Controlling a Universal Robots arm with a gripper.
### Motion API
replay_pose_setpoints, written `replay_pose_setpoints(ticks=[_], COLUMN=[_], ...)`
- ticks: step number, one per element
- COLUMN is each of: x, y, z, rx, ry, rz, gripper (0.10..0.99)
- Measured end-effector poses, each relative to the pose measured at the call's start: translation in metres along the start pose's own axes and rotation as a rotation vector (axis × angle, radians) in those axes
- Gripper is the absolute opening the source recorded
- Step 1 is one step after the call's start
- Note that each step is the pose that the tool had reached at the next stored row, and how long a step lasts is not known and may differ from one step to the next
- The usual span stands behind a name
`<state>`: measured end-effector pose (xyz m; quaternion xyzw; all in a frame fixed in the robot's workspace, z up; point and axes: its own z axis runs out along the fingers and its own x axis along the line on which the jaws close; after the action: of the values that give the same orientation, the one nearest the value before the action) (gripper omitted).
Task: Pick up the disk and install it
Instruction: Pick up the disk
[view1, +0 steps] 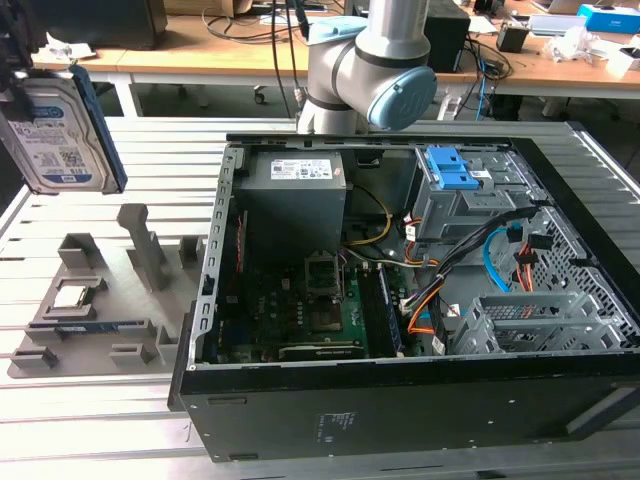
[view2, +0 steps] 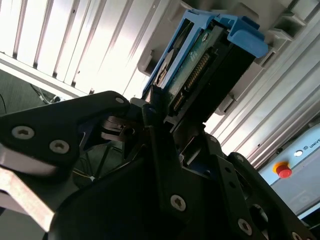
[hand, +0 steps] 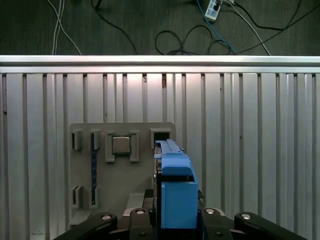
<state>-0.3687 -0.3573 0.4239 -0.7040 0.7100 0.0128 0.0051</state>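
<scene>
The jaws are clamped on the disk (view1: 60, 135), one on each side of it. The disk sits right between them, standing up on its edge in the air. Blue rails (hand: 175, 192) run around it.

Down below the jaws lies a grey holder (hand: 120, 200) on the ribbed metal counter (hand: 260, 150). A small square chip (hand: 120, 145) rests in that holder, apart from the jaws. The open computer case (view1: 400, 400) is off to one side of the jaws, well apart from them. It has a grey bay with a blue latch (view1: 450, 170) inside.

I think the disk is hard and stiff and will not bend. It looks a bit heavy for something so flat. Its metal skin may be slippery, so a firm squeeze is good. The green board with tiny pins (view2: 192, 75) could break, so the blue rails seem the safest place to hold.
</scene>
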Motion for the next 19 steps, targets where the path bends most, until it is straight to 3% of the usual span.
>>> replay_pose_setpoints(ticks=[7,10,14,19], x=[-0.0005,-0.0009,-0.0012,-0.0019], y=[0.0002,0.0004,0.0006,0.0008], z=[-0.0193,-0.0359,-0.0495,-0.0759], rx=[0.0,0.0,0.0,0.0], ry=[0.0001,0.0,0.0,0.0001], rz=[0.0,0.0,0.0,0.0], gripper=[0.365,0.365,0.365,0.365])
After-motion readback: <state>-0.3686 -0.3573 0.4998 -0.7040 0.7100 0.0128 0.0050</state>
